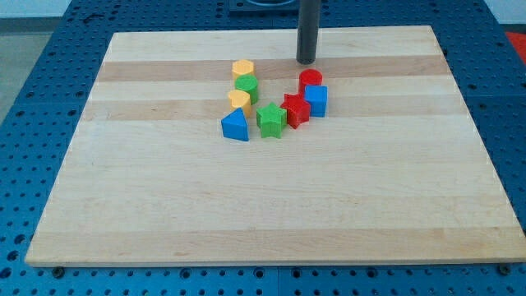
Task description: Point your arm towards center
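Note:
My tip [306, 62] is near the view's top, just above the cluster of blocks. Right below it lies a red cylinder [311, 80], with a blue cube [316, 100] and a red star [296, 109] under that. A green star [270, 119] and a blue triangular block [235, 126] form the cluster's bottom. On the left side a yellow hexagon [242, 69], a green cylinder [246, 85] and a yellow heart-like block [239, 101] stand in a column. The tip touches no block.
The wooden board [263, 205] lies on a blue perforated table [33, 123]. The blocks form a U shape open toward the view's top.

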